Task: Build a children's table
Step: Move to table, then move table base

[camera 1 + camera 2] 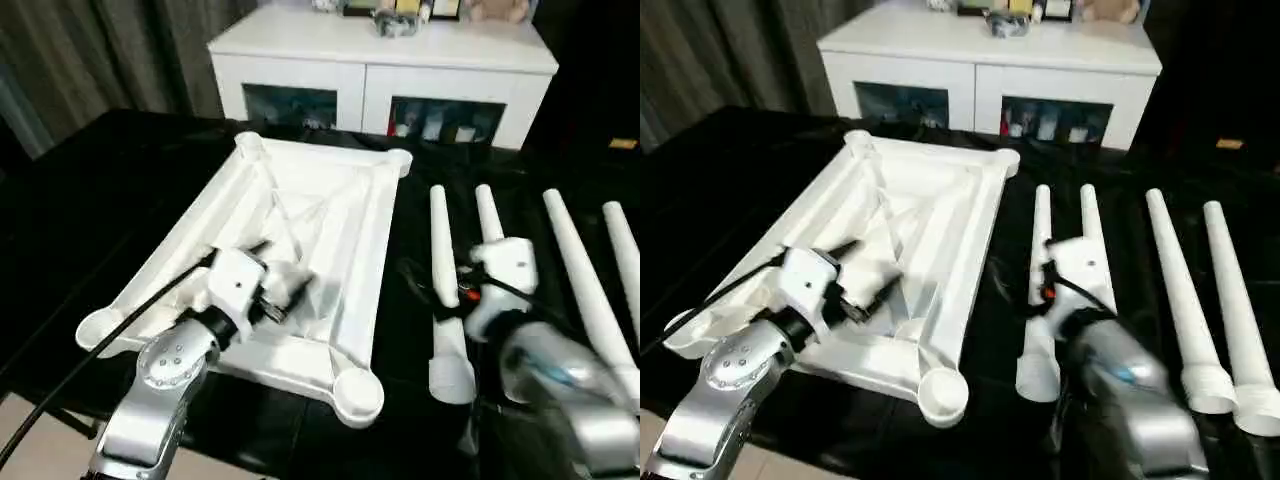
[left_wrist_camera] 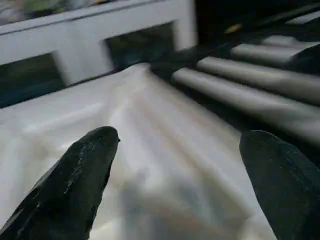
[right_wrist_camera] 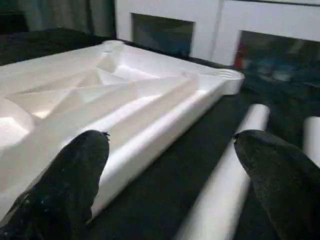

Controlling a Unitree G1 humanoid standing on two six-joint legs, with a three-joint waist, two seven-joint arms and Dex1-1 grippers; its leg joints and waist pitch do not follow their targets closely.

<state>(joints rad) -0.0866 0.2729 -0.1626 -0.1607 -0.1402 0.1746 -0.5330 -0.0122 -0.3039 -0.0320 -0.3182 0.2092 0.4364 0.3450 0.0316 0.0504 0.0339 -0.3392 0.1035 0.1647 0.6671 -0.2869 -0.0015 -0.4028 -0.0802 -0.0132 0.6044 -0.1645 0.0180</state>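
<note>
Left eye view: cabinet [image 1: 385, 75] compartments hold blurred items.

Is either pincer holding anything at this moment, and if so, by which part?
Nothing is held. The left pincer is open above the table top, and the right pincer is open over the legs, fingers apart and empty.

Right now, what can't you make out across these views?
- Table top: the left gripper and its forearm cover the near ribs in the eye views.
- Second leg: the right gripper and arm hide its wide end.
- Cabinet: items behind the glass are too small to identify.
</note>
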